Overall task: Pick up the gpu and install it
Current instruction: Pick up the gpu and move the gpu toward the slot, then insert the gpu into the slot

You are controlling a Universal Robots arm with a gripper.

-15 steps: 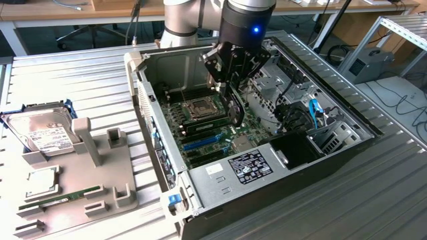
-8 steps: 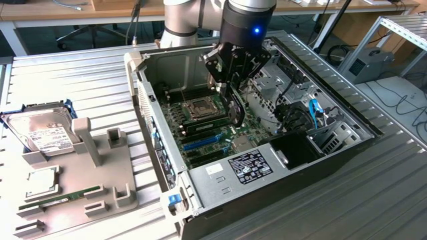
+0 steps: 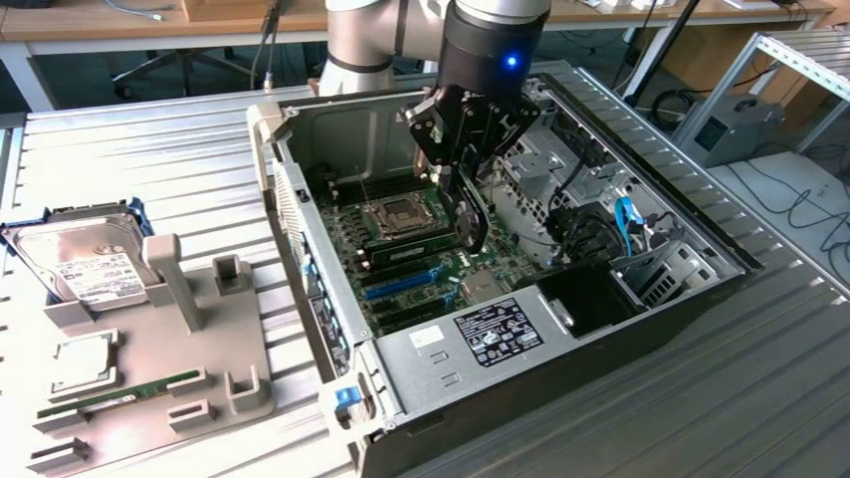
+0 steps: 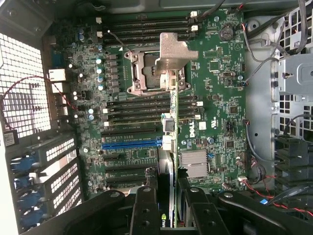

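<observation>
End effector (image 3: 463, 181) — grasping gpu (image 3: 468, 224) edge-down | inside open computer case (image 3: 289, 199) — above motherboard (image 4: 215, 73)

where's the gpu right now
In the exterior view the gpu hangs edge-on in the pincer, inside the open computer case, over the motherboard beside the CPU socket.
</observation>
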